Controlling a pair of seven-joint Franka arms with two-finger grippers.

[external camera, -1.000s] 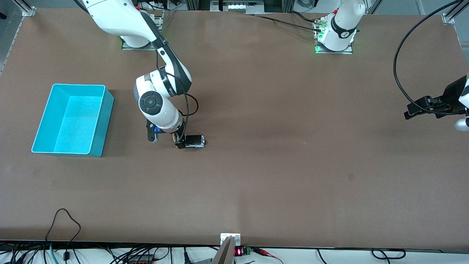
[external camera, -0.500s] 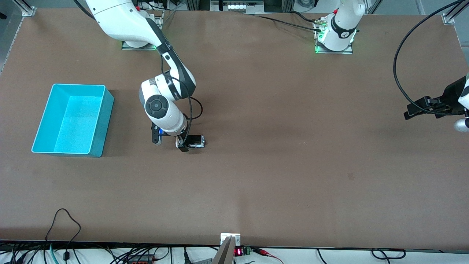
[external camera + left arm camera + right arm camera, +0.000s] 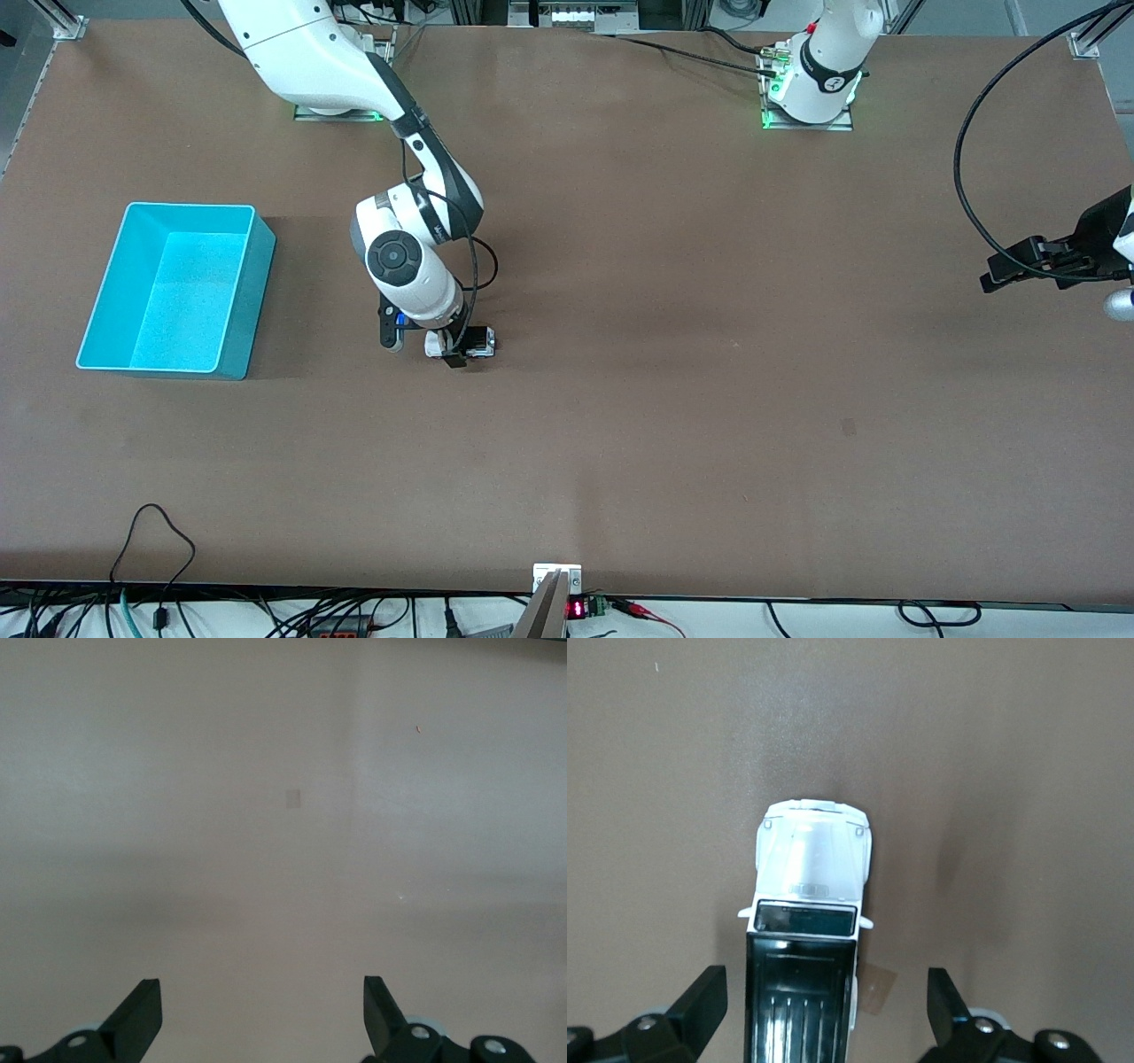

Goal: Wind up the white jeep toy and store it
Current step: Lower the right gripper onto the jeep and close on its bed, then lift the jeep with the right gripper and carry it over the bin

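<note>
The white jeep toy (image 3: pixel 482 341) stands on the brown table, about midway between the two arms' ends and nearer the right arm's. In the right wrist view the jeep (image 3: pixel 811 877) shows a white hood and a black roof. My right gripper (image 3: pixel 449 349) is low over the jeep's rear, open, and its fingers (image 3: pixel 702 999) straddle the black roof section without touching it. The gripper's midpoint (image 3: pixel 824 990) lies over that roof. My left gripper (image 3: pixel 994 273) waits open above bare table at the left arm's end; nothing lies between its fingertips (image 3: pixel 142 1010).
A teal bin (image 3: pixel 253 297) with nothing in it stands toward the right arm's end of the table. A small dark mark (image 3: pixel 848 427) lies nearer the front camera. A black cable (image 3: pixel 961 151) loops by the left arm. Wires (image 3: pixel 151 532) run along the front edge.
The right arm has shifted toward the left arm's end, so its open gripper now covers more of the jeep's rear. The jeep and the left arm have stayed in place.
</note>
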